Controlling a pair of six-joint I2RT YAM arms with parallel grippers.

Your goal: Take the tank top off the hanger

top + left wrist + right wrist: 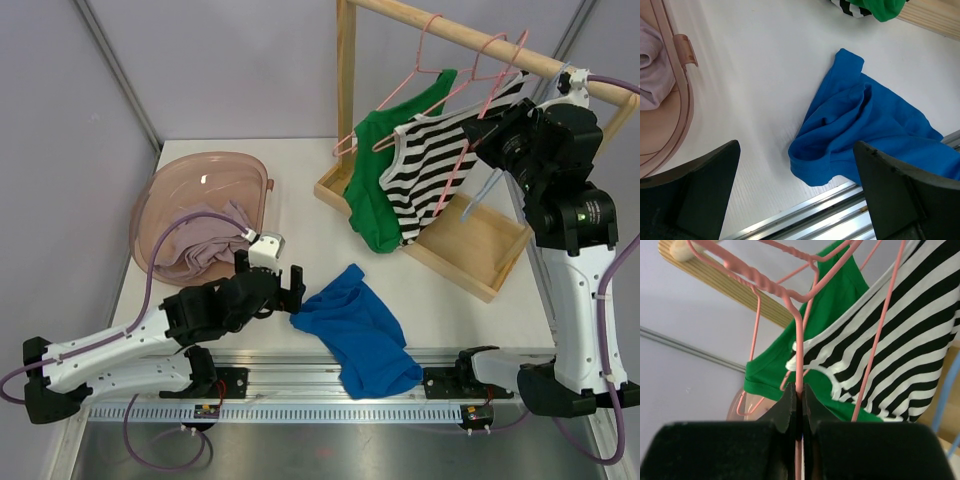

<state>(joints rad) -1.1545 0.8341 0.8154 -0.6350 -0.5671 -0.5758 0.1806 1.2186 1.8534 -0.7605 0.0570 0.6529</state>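
Observation:
A black-and-white striped tank top (430, 175) and a green tank top (372, 190) hang on pink wire hangers (455, 85) from a wooden rod (470, 35). My right gripper (480, 133) is raised beside the striped top. In the right wrist view it (800, 399) is shut on a pink hanger wire (799, 350), with the striped top (905, 355) and the green top (830, 305) just beyond. My left gripper (291, 284) is open and empty, well above the table, at the edge of a crumpled blue garment (358, 330), which also shows in the left wrist view (865, 130).
The rod stands on a wooden tray base (480, 255) with an upright post (346, 80). A light blue hanger (484, 196) dangles under the right gripper. A pink basin (200, 185) holding mauve cloth (205, 245) sits at the left. A metal rail (300, 385) runs along the near edge.

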